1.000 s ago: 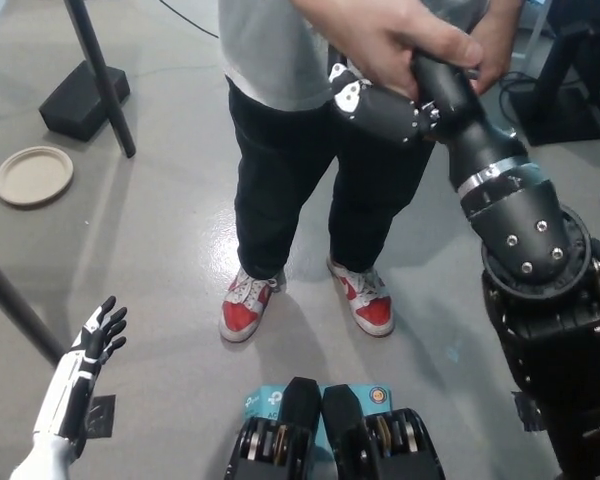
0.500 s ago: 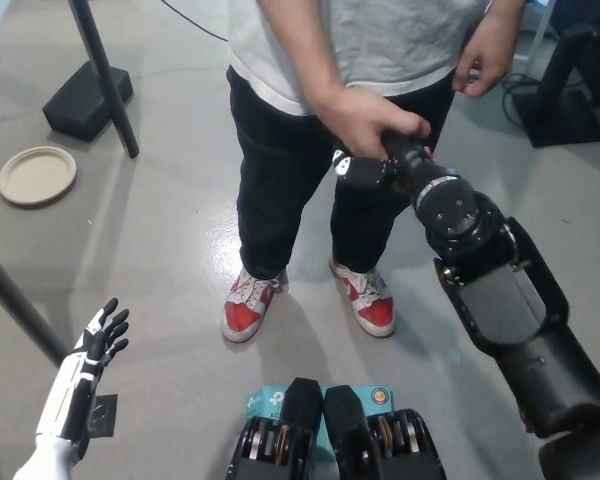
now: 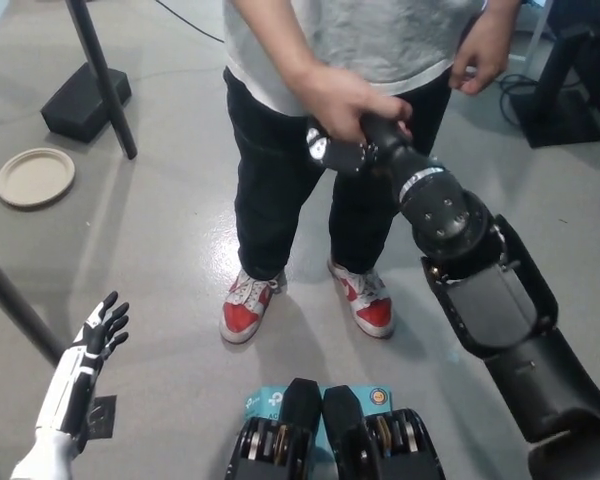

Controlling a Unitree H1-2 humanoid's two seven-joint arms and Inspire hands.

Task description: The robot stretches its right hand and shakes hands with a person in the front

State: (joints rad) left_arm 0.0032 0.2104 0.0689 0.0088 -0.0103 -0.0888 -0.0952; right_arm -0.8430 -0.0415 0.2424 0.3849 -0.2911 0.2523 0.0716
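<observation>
Above the grey speckled floor (image 3: 170, 230), the person's bare hand (image 3: 342, 100) clasps the black right hand (image 3: 342, 152).
Whether the black fingers are curled cannot be told under that grip; the glossy black forearm's long axis runs from lower right up-left. White left hand (image 3: 92, 345) rests lower left, fingers spread, holding nothing, with open floor beside the round beige plate (image 3: 35, 177).

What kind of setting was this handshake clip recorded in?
Probably an indoor lab or workshop. The floor is bare grey concrete, a black stand with a weighted base sits at upper left, and cables and dark equipment crowd the upper right.
</observation>
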